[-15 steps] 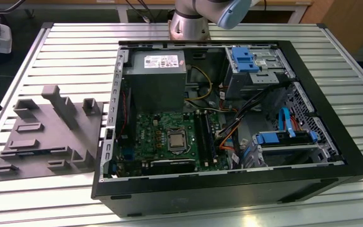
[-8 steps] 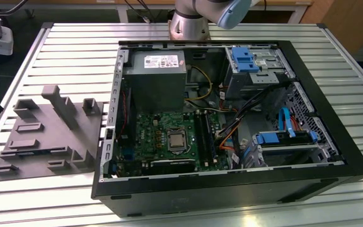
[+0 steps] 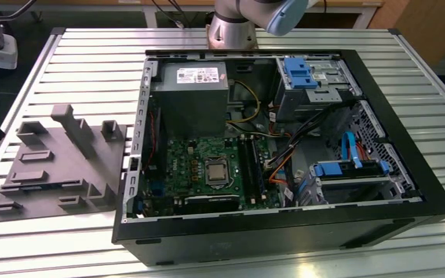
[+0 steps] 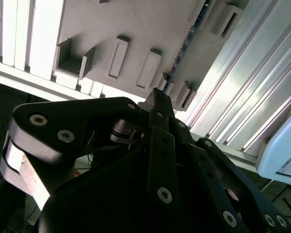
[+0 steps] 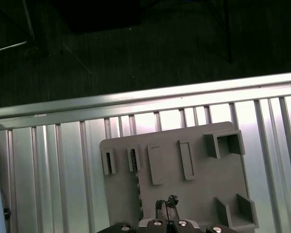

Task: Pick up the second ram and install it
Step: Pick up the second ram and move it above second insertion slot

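Nearest the wrist cameras, our end effector (image 4: 158, 97) has its fingers (image 4: 160, 104) drawn close together with nothing between them. It hangs high over the grey plate (image 5: 199, 194), pointing down at it. We take the ram (image 4: 184, 48) to be the thin dark strip standing on edge in the plate. In both wrist views it lies off to one side of the fingertips and is not yet gripped.

To pick it well, we judge the fingers should line up across the strip's thin width, over its middle. They should open just enough to clear it and come straight down, so the stick lifts without tilting or scraping its holder.

Farther off, the plate lies on the slatted counter (image 3: 68, 58), on the exterior view's left of the open case (image 3: 284, 231). The case's slots (image 3: 251, 165) sit near the board's middle. The arm (image 3: 234, 29) rises from its base at the counter's far edge, behind the case.
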`<state>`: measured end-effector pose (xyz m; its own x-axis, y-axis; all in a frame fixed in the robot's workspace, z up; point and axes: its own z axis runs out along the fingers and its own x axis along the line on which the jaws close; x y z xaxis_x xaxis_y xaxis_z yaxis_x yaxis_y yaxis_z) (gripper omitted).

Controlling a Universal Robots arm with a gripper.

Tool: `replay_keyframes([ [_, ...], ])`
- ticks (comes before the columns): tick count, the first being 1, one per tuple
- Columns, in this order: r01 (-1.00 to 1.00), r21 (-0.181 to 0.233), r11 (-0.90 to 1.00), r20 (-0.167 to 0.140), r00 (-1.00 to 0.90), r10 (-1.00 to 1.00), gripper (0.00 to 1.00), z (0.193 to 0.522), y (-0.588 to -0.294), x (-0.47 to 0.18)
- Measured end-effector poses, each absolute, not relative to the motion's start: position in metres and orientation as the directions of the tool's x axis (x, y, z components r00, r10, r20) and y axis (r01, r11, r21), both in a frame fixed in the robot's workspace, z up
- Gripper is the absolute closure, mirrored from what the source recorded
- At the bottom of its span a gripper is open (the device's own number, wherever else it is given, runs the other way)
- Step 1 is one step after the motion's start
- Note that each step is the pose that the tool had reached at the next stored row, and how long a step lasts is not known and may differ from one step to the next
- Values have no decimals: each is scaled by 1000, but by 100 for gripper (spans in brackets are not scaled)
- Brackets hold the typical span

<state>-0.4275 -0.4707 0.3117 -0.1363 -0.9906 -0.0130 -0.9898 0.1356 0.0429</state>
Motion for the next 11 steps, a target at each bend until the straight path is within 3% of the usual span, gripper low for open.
replay_keyframes([
  [11, -990, 43, 136, -13, -136, -991, 89, 309, -471, -427],
])
